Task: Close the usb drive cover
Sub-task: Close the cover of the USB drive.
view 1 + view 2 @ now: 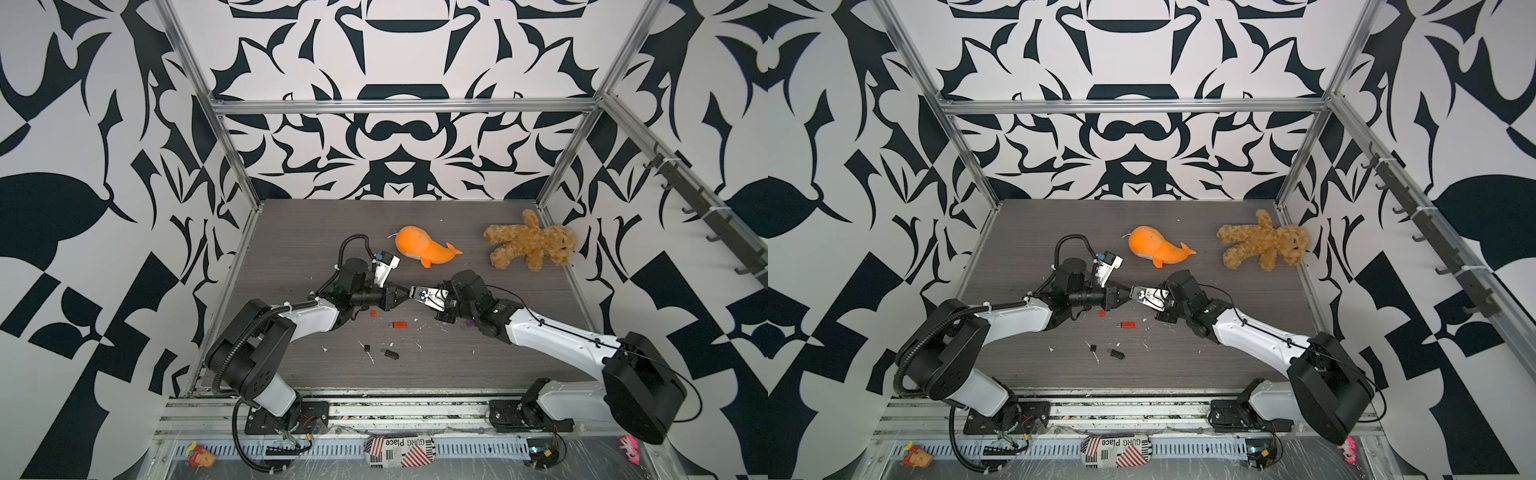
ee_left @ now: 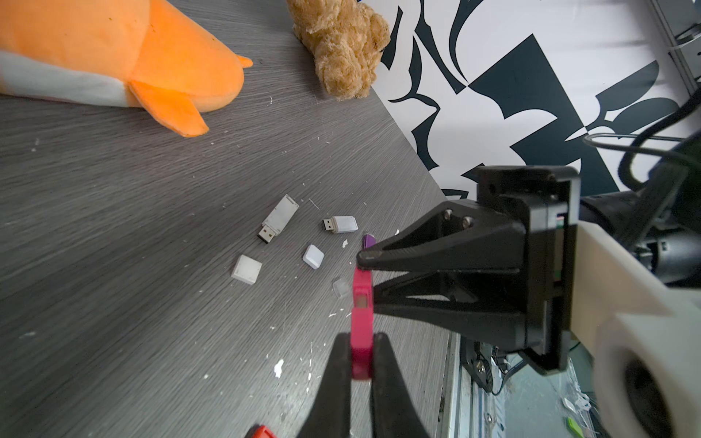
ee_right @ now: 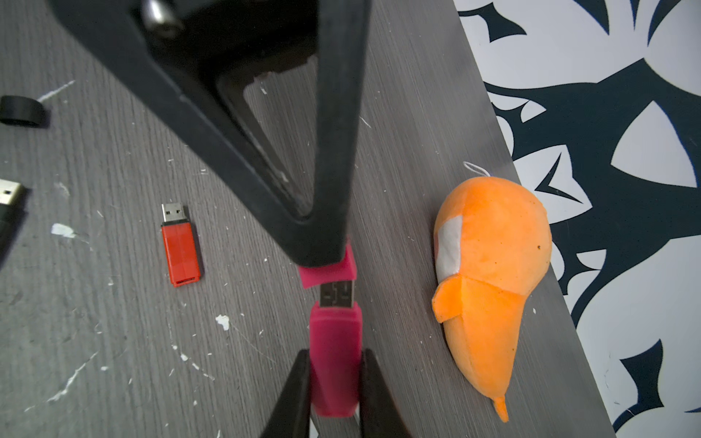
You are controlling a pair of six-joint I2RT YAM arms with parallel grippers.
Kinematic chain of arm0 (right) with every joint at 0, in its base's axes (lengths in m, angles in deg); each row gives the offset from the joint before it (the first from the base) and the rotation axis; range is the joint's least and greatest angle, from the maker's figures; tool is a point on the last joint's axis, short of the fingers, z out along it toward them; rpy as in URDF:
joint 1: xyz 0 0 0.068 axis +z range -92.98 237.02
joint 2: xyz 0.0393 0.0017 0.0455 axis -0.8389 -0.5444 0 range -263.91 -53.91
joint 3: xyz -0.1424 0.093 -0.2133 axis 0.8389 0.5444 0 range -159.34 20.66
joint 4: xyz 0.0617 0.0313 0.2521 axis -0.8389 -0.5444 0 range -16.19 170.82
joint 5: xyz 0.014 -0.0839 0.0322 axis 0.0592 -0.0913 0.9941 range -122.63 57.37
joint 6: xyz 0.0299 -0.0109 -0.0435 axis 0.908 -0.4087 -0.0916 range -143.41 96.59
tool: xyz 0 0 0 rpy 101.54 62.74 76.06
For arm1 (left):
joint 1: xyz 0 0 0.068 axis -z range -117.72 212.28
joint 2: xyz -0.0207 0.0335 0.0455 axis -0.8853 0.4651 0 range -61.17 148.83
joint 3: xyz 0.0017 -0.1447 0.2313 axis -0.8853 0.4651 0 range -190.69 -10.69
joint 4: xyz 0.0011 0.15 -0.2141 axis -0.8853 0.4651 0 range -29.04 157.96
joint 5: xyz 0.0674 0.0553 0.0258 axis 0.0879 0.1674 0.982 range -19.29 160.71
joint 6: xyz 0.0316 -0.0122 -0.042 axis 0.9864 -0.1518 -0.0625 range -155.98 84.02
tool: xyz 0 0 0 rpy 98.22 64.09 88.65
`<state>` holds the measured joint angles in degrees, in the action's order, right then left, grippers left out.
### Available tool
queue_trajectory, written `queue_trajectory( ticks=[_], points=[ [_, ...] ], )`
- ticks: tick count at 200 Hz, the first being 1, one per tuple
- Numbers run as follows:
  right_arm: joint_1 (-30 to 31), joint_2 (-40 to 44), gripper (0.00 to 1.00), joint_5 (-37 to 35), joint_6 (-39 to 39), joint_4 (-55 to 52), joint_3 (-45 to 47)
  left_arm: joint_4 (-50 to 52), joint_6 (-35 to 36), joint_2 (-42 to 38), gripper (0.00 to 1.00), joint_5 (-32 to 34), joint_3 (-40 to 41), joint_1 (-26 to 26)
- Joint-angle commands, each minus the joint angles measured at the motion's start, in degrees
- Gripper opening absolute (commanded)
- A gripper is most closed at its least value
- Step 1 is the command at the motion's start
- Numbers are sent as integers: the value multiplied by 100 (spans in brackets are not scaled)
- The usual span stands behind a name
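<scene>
The pink usb drive [image 3: 333, 364] is clamped in my shut right gripper [image 3: 333, 358], its metal plug [image 3: 335, 294] pointing left. My left gripper [image 2: 360, 341] is shut on the pink cover [image 2: 360, 356]. In the right wrist view the cover [image 3: 328, 273] sits over the plug's tip, with a stretch of bare plug still showing between cover and body. In both top views the two grippers meet tip to tip above the table's middle, left gripper [image 1: 400, 292] against right gripper [image 1: 415, 291]; the pink parts are too small to make out there.
On the table [image 1: 457, 365] lie a red uncapped drive [image 1: 400, 324], a red cap [image 1: 372, 313], a black drive [image 1: 390, 353] and a black cap [image 1: 367, 347]. White drives [image 2: 279, 218] and caps [image 2: 246, 269] lie under the right arm. An orange whale [image 1: 424, 249] and teddy bear [image 1: 530, 241] lie behind.
</scene>
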<state>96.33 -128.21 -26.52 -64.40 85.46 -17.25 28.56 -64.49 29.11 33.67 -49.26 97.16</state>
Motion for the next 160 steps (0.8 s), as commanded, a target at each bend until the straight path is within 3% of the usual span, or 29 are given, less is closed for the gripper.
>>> queue_trajectory(
  ticks=[1, 81, 160],
  points=[
    [72, 41, 10, 149, 101, 264, -15, -168, -72, 97, 8, 35, -80, 15],
    [113, 160, 8, 418, -458, 581, 48, 56, -73, 295, 8, -284, -229, 16],
    [212, 92, 6, 661, -1142, 924, -110, 339, -45, 358, 8, -160, -436, 95]
  ],
)
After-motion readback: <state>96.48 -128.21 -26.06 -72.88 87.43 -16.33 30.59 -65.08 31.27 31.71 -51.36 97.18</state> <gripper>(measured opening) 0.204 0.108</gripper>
